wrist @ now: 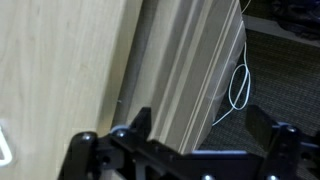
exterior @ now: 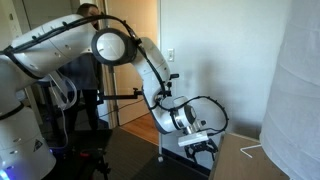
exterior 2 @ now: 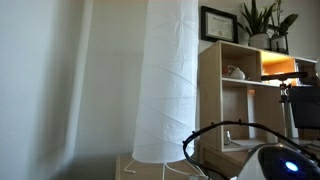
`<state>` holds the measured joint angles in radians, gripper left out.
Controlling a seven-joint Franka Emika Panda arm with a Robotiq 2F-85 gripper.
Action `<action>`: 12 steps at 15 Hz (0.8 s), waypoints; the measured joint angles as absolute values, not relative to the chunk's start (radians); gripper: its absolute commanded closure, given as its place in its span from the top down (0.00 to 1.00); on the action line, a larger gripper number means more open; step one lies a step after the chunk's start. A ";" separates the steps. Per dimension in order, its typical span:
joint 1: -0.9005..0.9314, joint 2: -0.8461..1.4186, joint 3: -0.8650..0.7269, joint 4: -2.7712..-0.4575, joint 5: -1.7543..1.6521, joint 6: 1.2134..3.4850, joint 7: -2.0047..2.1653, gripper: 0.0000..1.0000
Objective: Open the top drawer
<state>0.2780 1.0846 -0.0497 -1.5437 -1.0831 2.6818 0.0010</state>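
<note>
wood-grain panels (wrist: 60,70), pale and flat-faced, run lengthwise steeply upward ahead of the gripper (wrist: 180,150). its black fingers (wrist: 85,150) stand wide apart, holding nothing.

In an exterior view, the tall lamp (exterior 2: 170,80) stands left of the shelf unit (exterior 2: 232,100) — plants (exterior 2: 265,20) on its top, a framed picture (exterior 2: 218,22) on the wall behind. In an exterior view, my gripper (exterior: 198,143) hangs low, left of the lamp, doorway (exterior: 145,18) behind. Wrist view — cable (wrist: 238,85) right of the wooden panel (wrist: 60,70).
</note>
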 measured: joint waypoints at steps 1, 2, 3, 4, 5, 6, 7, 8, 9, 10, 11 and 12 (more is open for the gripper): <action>0.281 1.092 -0.053 -1.533 -1.084 2.680 0.003 1.00; 0.284 1.099 -0.059 -1.524 -1.084 2.680 0.004 1.00; 0.287 1.105 -0.063 -1.516 -1.084 2.679 0.004 1.00; 0.292 1.110 -0.069 -1.508 -1.088 2.679 0.007 1.00; 0.298 1.114 -0.076 -1.501 -1.094 2.679 0.010 1.00; 0.301 1.116 -0.080 -1.496 -1.098 2.679 0.011 1.00; 0.304 1.118 -0.084 -1.489 -1.104 2.679 0.011 1.00; 0.307 1.120 -0.088 -1.485 -1.108 2.679 0.012 1.00; 0.309 1.120 -0.092 -1.482 -1.110 2.679 0.012 1.00; 0.311 1.121 -0.093 -1.480 -1.111 2.679 0.013 1.00; 0.311 1.122 -0.093 -1.479 -1.112 2.679 0.013 1.00; 0.311 1.122 -0.093 -1.478 -1.112 2.679 0.013 1.00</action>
